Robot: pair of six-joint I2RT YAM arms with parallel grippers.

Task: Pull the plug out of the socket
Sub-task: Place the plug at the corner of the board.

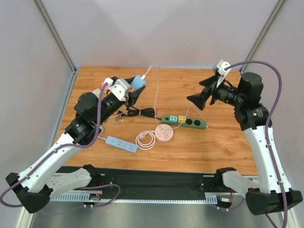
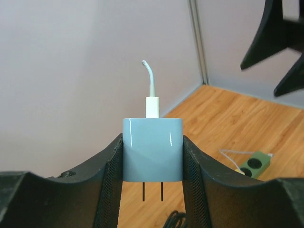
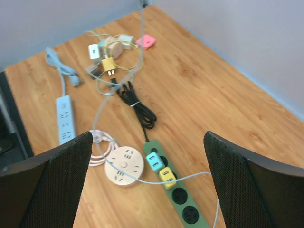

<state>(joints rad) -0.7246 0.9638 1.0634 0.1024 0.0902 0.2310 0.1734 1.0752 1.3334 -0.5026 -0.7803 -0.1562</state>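
Left claw point(image 2: 152, 164) clamps the blue plug point(image 2: 152, 142), prongs bare (kept clear of the green strip point(image 1: 202, 124) toward the desk's right edge); right claw point(image 3: 147, 137) gapes wide, empty

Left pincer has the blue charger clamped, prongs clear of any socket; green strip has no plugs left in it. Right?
No. The left pincer does clamp the blue charger, prongs clear, but the green strip carries a cyan plug and a yellow plug; the right wrist view shows them.
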